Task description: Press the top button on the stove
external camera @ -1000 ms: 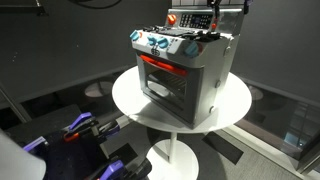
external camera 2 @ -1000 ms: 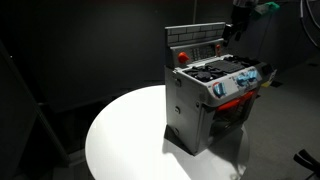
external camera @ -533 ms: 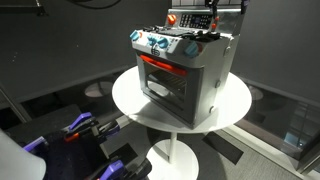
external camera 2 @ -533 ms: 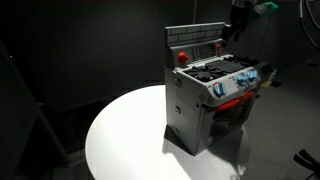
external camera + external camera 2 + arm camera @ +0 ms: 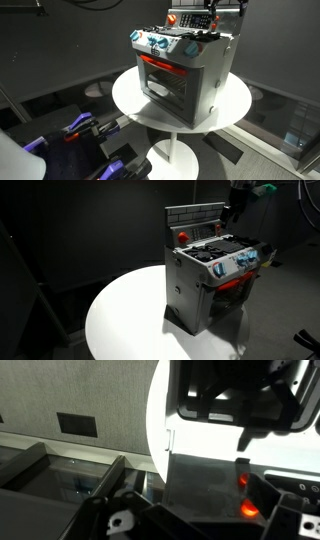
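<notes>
The silver-grey toy stove stands on a round white table. It has a red-trimmed oven door, blue and red knobs and a raised back panel. It also shows in an exterior view, with a red button on the panel. My gripper hangs just above the far end of the back panel, and it also shows in an exterior view. In the wrist view the fingers look spread and empty. Between them is a grey stove face with two glowing red spots.
The table rim lies well below the gripper. Dark curtains surround the scene. Dark equipment with purple and red parts sits on the floor beside the table. A green object is mounted near the arm.
</notes>
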Motion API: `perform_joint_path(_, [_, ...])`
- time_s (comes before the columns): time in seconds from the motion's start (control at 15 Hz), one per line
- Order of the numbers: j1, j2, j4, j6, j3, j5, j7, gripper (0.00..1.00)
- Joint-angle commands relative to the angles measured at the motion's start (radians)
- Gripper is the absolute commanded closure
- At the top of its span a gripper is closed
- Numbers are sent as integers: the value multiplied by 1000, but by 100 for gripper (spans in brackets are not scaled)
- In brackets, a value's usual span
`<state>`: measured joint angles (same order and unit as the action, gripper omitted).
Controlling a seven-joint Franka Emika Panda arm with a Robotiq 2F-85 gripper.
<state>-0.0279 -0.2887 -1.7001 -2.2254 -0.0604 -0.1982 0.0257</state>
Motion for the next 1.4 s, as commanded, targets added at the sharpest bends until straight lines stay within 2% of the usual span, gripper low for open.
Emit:
perform_joint_path(0.0, [4,-22,35,3,-1,-9,-7,0])
perform_joint_path(1.33, [5,-67,89,4,-4,-7,-6,0])
